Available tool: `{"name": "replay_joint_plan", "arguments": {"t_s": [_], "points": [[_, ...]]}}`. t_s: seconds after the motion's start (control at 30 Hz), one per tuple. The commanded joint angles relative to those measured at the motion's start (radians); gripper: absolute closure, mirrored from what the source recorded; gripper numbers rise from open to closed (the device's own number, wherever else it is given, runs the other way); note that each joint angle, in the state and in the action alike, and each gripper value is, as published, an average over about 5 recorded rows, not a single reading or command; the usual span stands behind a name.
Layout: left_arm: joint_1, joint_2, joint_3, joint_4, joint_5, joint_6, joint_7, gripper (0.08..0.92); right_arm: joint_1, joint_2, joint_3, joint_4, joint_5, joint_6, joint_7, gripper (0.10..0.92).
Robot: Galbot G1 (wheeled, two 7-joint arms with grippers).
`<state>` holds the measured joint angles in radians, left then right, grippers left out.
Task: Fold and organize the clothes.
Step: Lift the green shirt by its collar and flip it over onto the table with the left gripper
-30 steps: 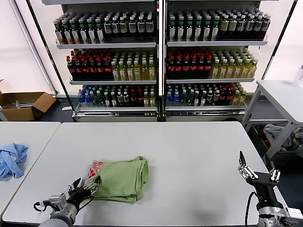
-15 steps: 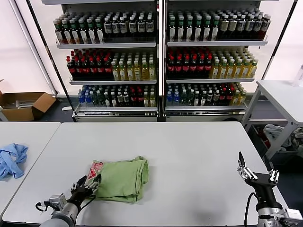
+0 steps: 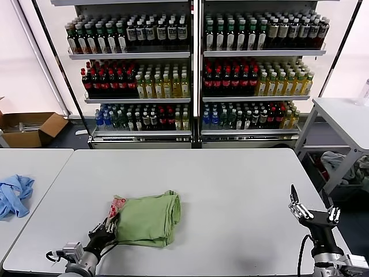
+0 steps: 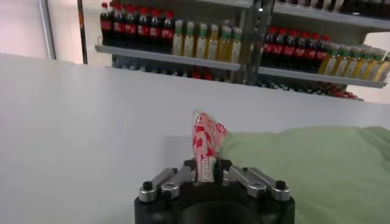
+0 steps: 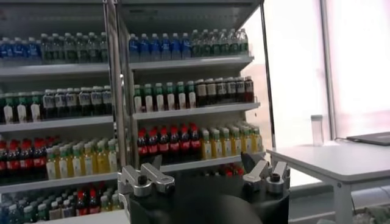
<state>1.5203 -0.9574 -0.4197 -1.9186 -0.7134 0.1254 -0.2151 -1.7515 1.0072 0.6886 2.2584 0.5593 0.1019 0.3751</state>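
Observation:
The clothes (image 3: 149,218) are one light green shirt, folded into a thick bundle on the near left part of the grey table (image 3: 230,184). Its red-and-white checkered part sticks out at the bundle's left corner. My left gripper (image 3: 108,229) is at that corner, closing on the checkered edge (image 4: 204,146), which stands up between the jaws in the left wrist view, with the green cloth (image 4: 317,170) spreading beyond. My right gripper (image 3: 311,210) hovers open over the table's near right corner, away from the shirt and holding nothing.
A light blue garment (image 3: 14,195) lies on the neighbouring table to the left. Shelves of bottles (image 3: 190,69) stand behind the table. A cardboard box (image 3: 29,127) sits on the floor far left, and another white table (image 3: 346,115) stands to the right.
My left gripper has partly closed from wide open onto the shirt's checkered corner and drawn back slightly towards me. The right arm has stayed in place.

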Motion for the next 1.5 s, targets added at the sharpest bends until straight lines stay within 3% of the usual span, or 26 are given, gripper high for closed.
{"name": "replay_joint_plan", "arguments": {"t_s": [0.03, 0.17, 0.3, 0.5, 0.67, 0.83, 0.9, 1.0, 1.13, 1.23, 1.37, 1.5], "points": [[0.004, 0.005, 0.004, -0.012, 0.058, -0.075, -0.010, 0.801, 0.003, 0.003, -0.002, 0.000, 0.000, -0.001, 0.000, 0.203], [0.014, 0.020, -0.010, -0.030, 0.060, -0.075, -0.007, 0.880, 0.006, 0.002, -0.002, 0.002, 0.000, -0.001, -0.001, 0.203], [0.018, 0.053, -0.069, -0.056, 0.041, -0.065, -0.026, 0.885, 0.016, 0.000, -0.003, 0.005, 0.001, -0.005, 0.000, 0.203], [0.047, 0.155, -0.318, -0.078, -0.011, -0.024, -0.031, 0.885, 0.040, -0.001, -0.016, 0.002, 0.002, -0.013, -0.001, 0.203], [0.077, 0.240, -0.575, -0.106, -0.080, 0.038, 0.016, 0.885, 0.060, -0.004, -0.031, -0.004, 0.002, -0.016, -0.001, 0.203], [0.070, 0.262, -0.698, -0.194, -0.105, 0.101, 0.052, 0.885, 0.071, -0.006, -0.042, -0.006, 0.002, -0.019, -0.001, 0.203], [0.078, 0.239, -0.662, -0.254, -0.077, 0.107, 0.065, 0.885, 0.069, -0.006, -0.043, -0.005, 0.002, -0.019, -0.001, 0.203], [0.104, 0.186, -0.475, -0.293, 0.071, 0.064, 0.086, 0.885, 0.058, -0.009, -0.038, -0.001, 0.002, -0.016, -0.002, 0.203], [0.065, 0.107, -0.045, -0.101, 0.408, -0.080, 0.093, 0.885, 0.039, -0.011, -0.025, 0.004, 0.005, -0.006, -0.002, 0.203], [0.017, 0.039, 0.160, 0.057, 0.546, -0.137, 0.093, 0.885, 0.027, -0.009, -0.019, 0.009, 0.004, 0.005, -0.002, 0.203], [-0.017, -0.024, 0.271, 0.074, 0.572, -0.150, 0.101, 0.885, 0.018, -0.008, -0.016, 0.010, 0.003, 0.009, -0.004, 0.203], [-0.062, -0.034, 0.301, 0.013, 0.542, -0.119, 0.105, 0.885, 0.030, 0.002, -0.028, 0.005, -0.006, 0.007, -0.004, 0.203]]}}
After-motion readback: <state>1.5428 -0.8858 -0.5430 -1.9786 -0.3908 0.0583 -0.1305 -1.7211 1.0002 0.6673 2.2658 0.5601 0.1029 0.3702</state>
